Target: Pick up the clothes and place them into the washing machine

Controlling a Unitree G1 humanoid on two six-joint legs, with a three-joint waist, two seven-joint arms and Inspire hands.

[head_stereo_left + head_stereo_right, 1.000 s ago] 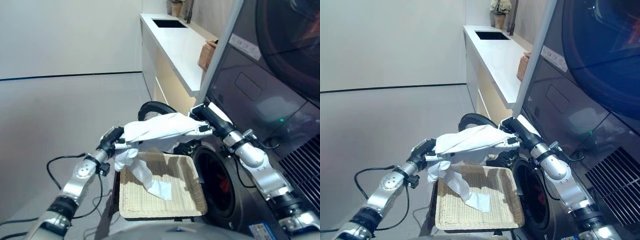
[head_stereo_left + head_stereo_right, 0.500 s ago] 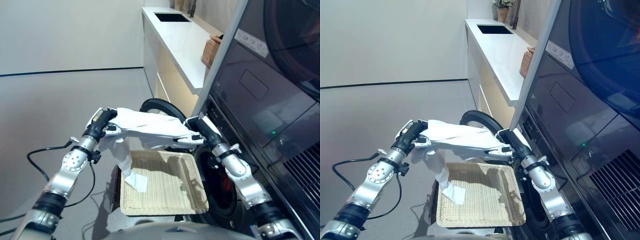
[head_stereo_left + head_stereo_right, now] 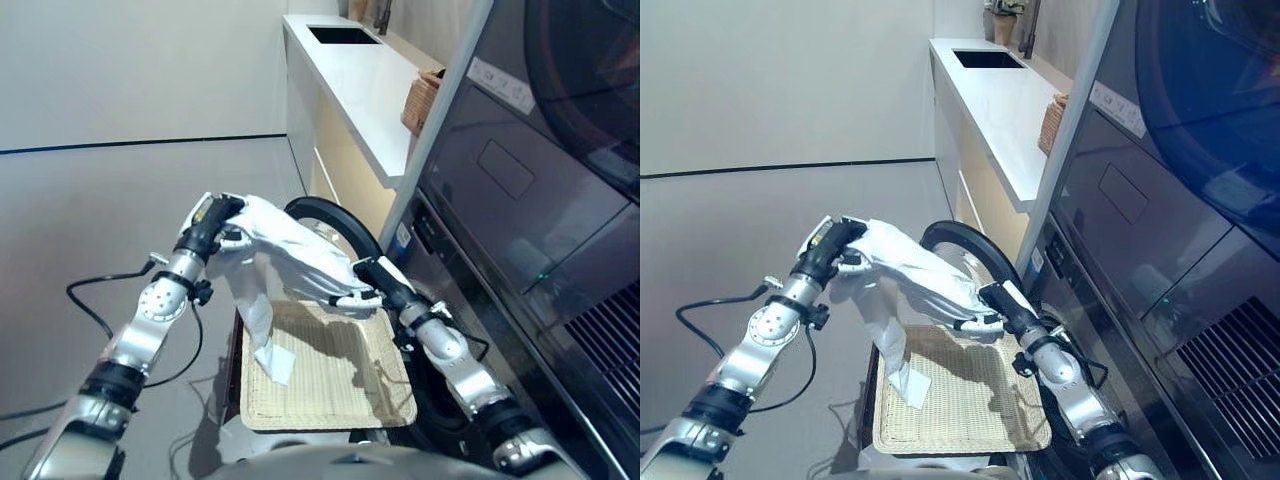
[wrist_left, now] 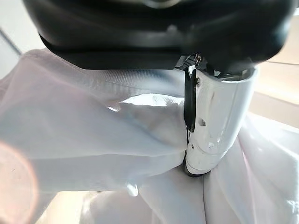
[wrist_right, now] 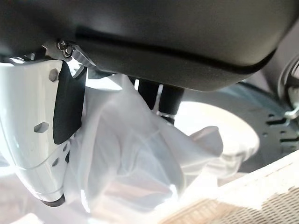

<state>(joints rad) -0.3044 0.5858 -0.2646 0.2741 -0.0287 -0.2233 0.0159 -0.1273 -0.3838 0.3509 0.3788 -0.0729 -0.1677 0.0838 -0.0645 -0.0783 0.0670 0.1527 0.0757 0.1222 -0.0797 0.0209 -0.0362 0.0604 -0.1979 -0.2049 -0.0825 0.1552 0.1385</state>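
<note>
A white garment (image 3: 290, 255) is held stretched above the wicker basket (image 3: 330, 400), pinched by the left hand (image 3: 213, 222) and, apparently, the right hand (image 3: 365, 285); soft, light cloth, best gripped at bunched folds

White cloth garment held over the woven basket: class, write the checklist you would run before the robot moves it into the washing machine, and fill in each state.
1. Left hand shut on the white cloth garment: ok.
2. Right hand shut on the garment: ok.
3. Garment clear of the pale woven basket: not ok, its hanging end reaches the basket floor.
4. Round dark washing machine door open: ok.
5. Drum opening unobstructed: cannot tell, hidden behind the right arm.
</note>
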